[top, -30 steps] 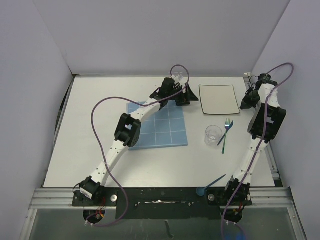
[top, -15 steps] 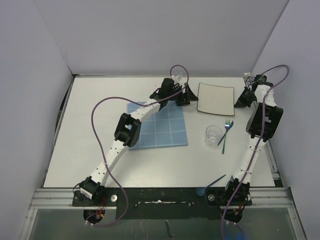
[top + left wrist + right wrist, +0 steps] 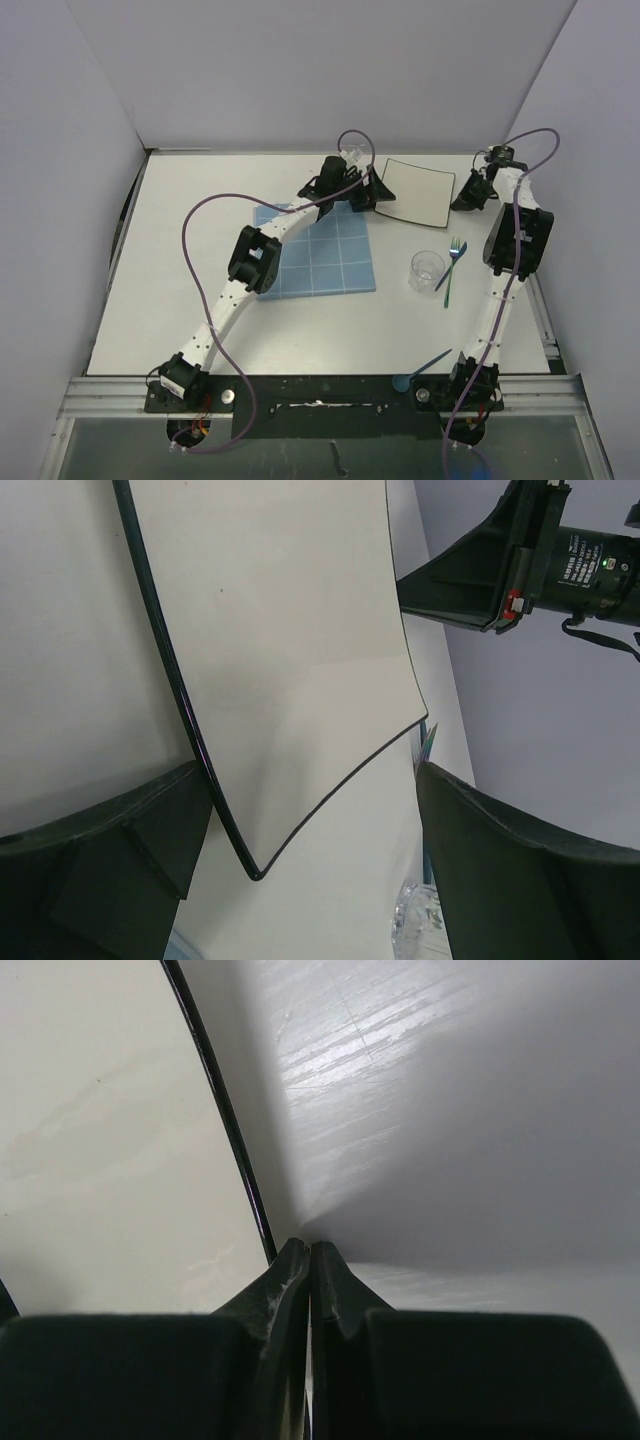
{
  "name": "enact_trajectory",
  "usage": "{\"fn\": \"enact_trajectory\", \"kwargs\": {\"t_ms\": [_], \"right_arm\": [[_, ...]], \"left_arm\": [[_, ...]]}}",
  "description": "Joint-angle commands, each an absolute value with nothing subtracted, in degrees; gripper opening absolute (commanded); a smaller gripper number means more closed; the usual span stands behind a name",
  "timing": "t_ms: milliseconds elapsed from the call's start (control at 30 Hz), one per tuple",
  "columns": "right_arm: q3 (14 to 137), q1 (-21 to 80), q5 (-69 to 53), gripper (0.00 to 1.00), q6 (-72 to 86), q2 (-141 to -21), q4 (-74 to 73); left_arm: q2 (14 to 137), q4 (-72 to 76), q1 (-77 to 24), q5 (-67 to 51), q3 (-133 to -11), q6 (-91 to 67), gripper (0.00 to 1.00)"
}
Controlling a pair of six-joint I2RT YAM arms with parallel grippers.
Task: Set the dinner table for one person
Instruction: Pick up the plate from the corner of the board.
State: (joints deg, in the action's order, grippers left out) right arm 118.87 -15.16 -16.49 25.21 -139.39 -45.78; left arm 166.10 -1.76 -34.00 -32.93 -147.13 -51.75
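Top external: left gripper [image 3: 368, 194], jaws apart, is straddling the near-left corner of the plate [image 3: 415, 190]; right gripper [image 3: 460, 200], jaws together, is touching its right rim.

The white plate [image 3: 413, 190] sits between the left gripper [image 3: 372, 196] and right gripper [image 3: 462, 198], beyond glass [image 3: 426, 270] and fork [image 3: 451, 268].

The top view looks steeply down from high behind the arm bases, far enough to take in the whole desk [image 3: 150, 280], with the plate [image 3: 415, 192] at its far side. The left wrist view sits low and very near the plate's [image 3: 290, 660] left corner, facing across it. The right wrist view crowds the plate's [image 3: 100, 1160] right rim. All three views share the plate.
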Motion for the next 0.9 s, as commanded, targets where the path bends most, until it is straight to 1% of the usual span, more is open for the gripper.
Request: {"fn": "enact_trajectory", "kwargs": {"t_ms": [0,133,333,467,733,867], "right_arm": [[120.9,-14.3,-15.0,0.00,25.6,-141.6,-47.9],[126.2,-16.3,-16.2,0.00,25.8,-143.8,-49.2],[134.1,-18.4,-11.7,0.00,26.0,-146.6,-51.2],[136.9,-19.5,-13.9,0.00,27.2,-148.9,-51.5],[135.3,-16.4,-17.1,0.00,27.5,-150.5,-50.8],[132.1,-14.5,-19.0,0.00,29.2,-149.6,-49.2]], "left_arm": [[170.5,-4.6,-33.6,-32.0,-145.5,-51.0,0.82],[170.4,-4.6,-33.4,-32.2,-145.6,-51.3,0.82],[170.0,-5.1,-33.4,-32.2,-145.6,-50.9,0.82],[170.2,-5.6,-33.5,-32.2,-145.8,-50.7,0.82],[172.2,-6.4,-34.1,-32.3,-147.6,-51.1,0.82],[172.3,-6.6,-34.1,-32.3,-148.1,-51.2,0.82]]}}
